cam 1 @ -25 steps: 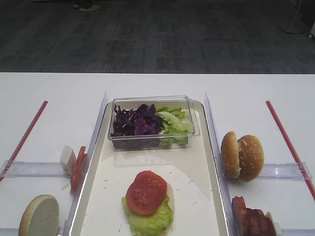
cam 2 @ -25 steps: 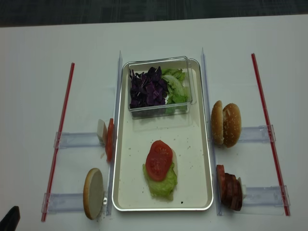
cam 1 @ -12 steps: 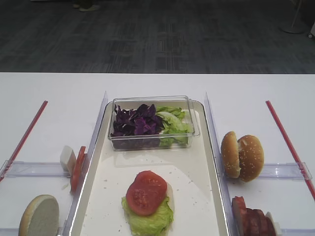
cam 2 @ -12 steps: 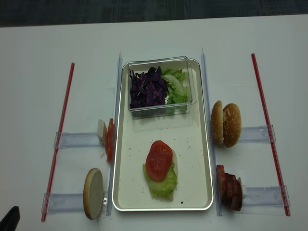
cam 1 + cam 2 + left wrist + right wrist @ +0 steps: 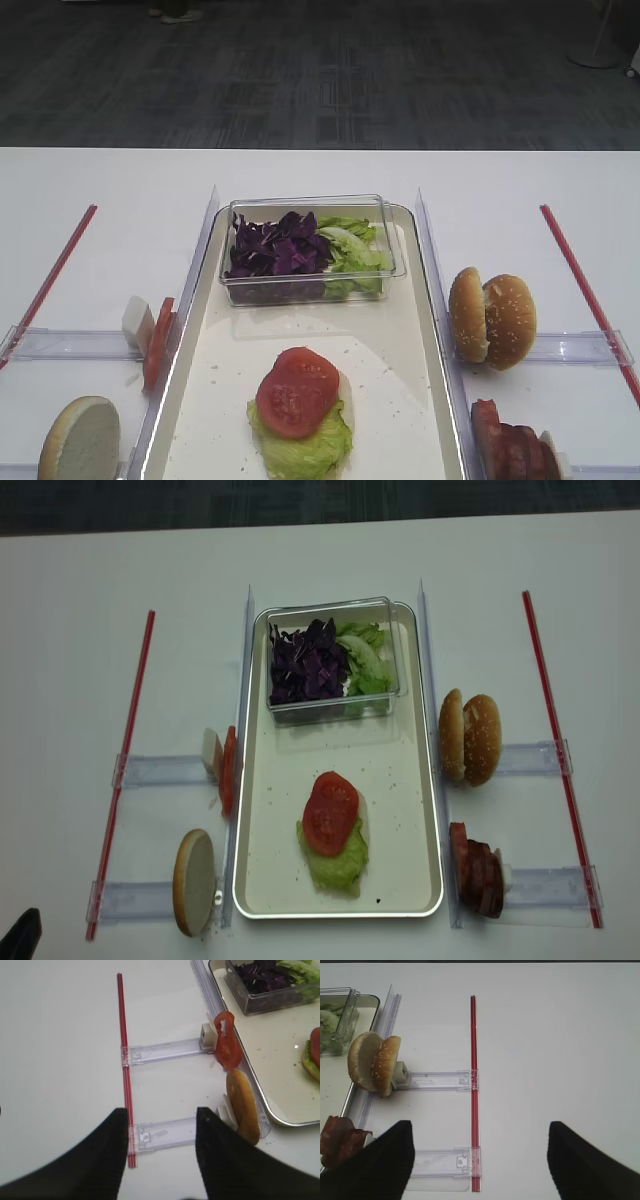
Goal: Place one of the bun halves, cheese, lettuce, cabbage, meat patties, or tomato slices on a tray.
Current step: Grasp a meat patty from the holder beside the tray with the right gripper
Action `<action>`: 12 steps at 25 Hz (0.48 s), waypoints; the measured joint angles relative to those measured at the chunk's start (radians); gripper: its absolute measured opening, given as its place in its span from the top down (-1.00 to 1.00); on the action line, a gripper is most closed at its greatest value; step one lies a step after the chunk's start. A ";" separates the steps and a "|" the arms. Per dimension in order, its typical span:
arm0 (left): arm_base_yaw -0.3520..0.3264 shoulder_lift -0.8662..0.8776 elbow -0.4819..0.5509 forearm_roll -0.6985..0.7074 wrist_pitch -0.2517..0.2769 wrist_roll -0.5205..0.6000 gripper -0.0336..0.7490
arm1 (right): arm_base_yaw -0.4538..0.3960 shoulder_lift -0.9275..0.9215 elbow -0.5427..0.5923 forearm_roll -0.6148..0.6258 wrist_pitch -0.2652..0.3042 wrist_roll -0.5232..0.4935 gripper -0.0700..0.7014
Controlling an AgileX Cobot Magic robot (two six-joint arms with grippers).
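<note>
The cream tray (image 5: 400, 810) holds a tomato slice (image 5: 330, 813) lying on lettuce (image 5: 338, 865). At its far end a clear box holds purple cabbage (image 5: 305, 665) and more lettuce (image 5: 365, 660). Right of the tray stand two bun halves (image 5: 470, 738) and a row of meat patties (image 5: 478, 870). On the left are a cheese piece (image 5: 211, 752), a tomato slice (image 5: 226, 1042) and a bun half (image 5: 243, 1107). My left gripper (image 5: 161, 1115) hangs open short of the left holder strip. My right gripper (image 5: 479, 1127) is open and empty above the table, right of the patties (image 5: 340, 1140).
Red strips (image 5: 125, 770) (image 5: 560, 750) run along both sides of the table. Clear plastic holder rails (image 5: 437, 1080) (image 5: 165, 1050) lie across between strips and tray. Upright clear dividers (image 5: 432, 270) flank the tray's long sides.
</note>
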 joint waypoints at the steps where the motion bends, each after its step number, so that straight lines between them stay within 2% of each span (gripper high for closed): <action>1: 0.000 0.000 0.000 0.000 0.000 0.000 0.16 | 0.000 0.000 0.000 0.000 0.000 0.000 -0.66; 12: 0.000 0.000 0.000 0.000 0.000 0.000 0.16 | 0.000 0.048 0.000 0.002 0.000 0.000 -0.66</action>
